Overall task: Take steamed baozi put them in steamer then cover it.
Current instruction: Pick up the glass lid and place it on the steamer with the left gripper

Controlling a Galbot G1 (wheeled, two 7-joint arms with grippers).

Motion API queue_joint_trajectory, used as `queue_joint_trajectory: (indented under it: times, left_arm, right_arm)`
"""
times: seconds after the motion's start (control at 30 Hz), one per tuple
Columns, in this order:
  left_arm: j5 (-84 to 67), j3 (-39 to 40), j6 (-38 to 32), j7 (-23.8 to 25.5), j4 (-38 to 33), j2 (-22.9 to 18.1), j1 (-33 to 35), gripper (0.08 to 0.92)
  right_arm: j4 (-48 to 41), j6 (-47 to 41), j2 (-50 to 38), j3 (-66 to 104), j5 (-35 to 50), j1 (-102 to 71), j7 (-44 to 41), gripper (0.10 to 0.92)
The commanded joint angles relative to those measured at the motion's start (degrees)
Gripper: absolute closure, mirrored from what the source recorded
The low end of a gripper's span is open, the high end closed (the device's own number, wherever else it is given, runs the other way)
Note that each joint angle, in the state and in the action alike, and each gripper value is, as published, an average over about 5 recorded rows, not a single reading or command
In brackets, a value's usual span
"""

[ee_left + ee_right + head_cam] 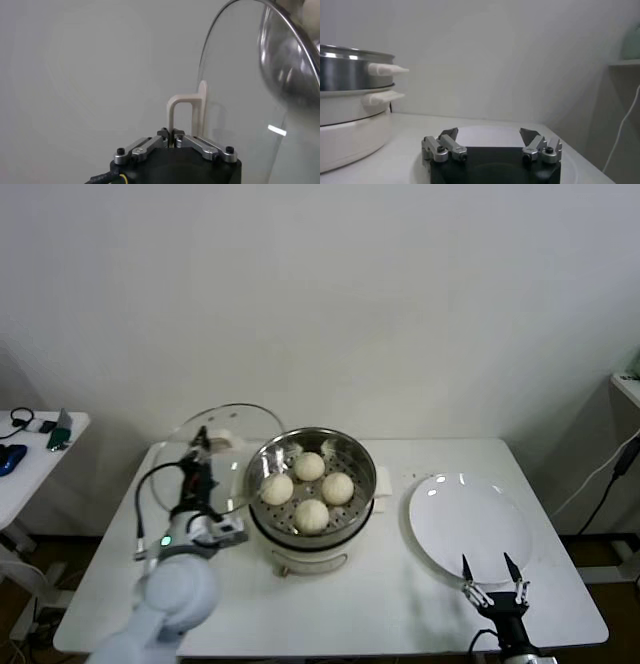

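Note:
Four cream-white baozi [309, 466] lie in the shiny steel steamer [356, 450] on its cream-white pot base [312, 560] at the table's middle. My left gripper [203, 448] is shut on the cream-white handle [193, 112] of the clear glass cover [228, 420]. It holds the cover tilted on edge just left of the steamer. In the left wrist view the gripper [171, 135] pinches the handle's leg, and the glass [240, 100] stands beside it. My right gripper [490, 570] is open and empty over the plate's near edge. It also shows in the right wrist view [489, 132].
A flat white plate [470, 519] lies right of the steamer, with nothing on it. The steamer's side handles [387, 70] stick out toward the plate. A small side table [30, 454] with cables stands at the far left. A shelf [628, 384] is at the right.

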Motion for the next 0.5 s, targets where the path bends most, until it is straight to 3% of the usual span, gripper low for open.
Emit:
queue_joint_trajectory:
  times: [0.03,0.5]
  left_arm:
    - [15.0,22.5,5.8,10.0,6.6,-13.2,-11.1,0.863]
    - [20.5,23.1,5.8,11.6,11.5,-17.1,-10.4,0.863]
  right_arm:
    - [-1.3,0.9,-0.7,0.1,0.5,0.3,0.2,0.203]
    - [-3.3,2.6,-1.5,0.5,2.1,0.2,0.4,0.202]
